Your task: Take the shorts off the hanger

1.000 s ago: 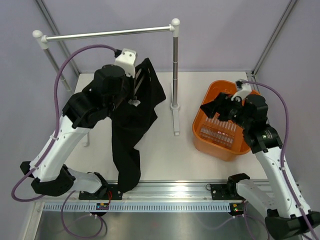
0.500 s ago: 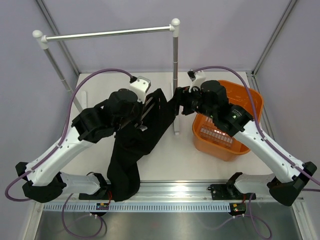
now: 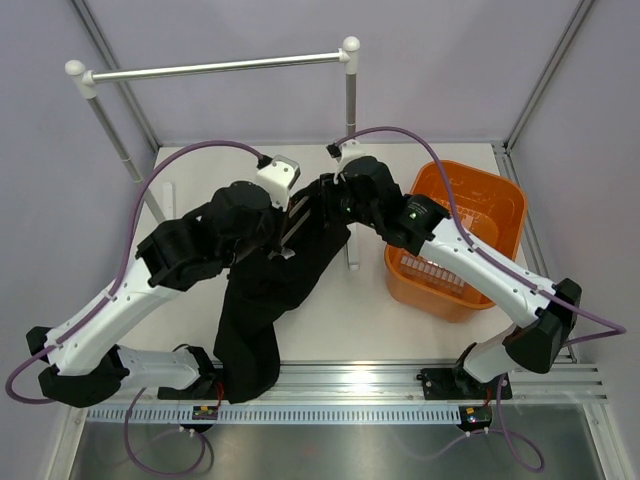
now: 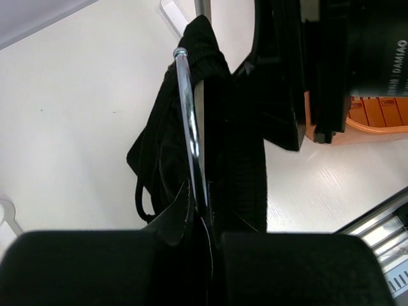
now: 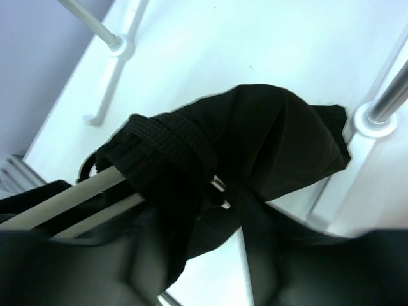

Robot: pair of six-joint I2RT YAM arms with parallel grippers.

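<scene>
The black shorts hang over the grey-brown hanger and trail down toward the table's near edge. My left gripper is shut on the hanger; in the left wrist view its metal rod runs straight in between the fingers of the left gripper, with the shorts bunched around it. My right gripper is at the shorts' upper right edge. In the right wrist view the jaws of the right gripper stand apart around a fold of the shorts, beside the hanger's bars.
An orange basket stands at the right, under the right forearm. The silver rack rail spans the back, and its right post with a white foot rises just behind the right gripper.
The right arm has swung left from over the basket to the shorts, and its jaws have narrowed. The left arm brought the hanger and shorts slightly right and nearer.
</scene>
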